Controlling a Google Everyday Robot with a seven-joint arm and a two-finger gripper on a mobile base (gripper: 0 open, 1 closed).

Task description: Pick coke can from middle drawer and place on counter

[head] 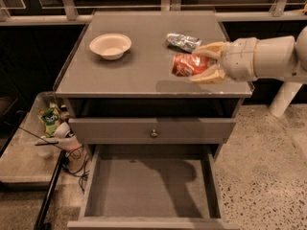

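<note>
The red coke can lies on its side between my gripper's fingers, held above the right front part of the grey counter. My gripper reaches in from the right on a white arm and is shut on the can. The can's shadow falls on the counter just below it. The middle drawer is pulled open below, with a bare grey floor.
A cream bowl stands at the counter's back left. A crinkled silver packet lies at the back right, just behind the gripper. The upper drawer front with a knob is closed. A low side table with clutter stands at left.
</note>
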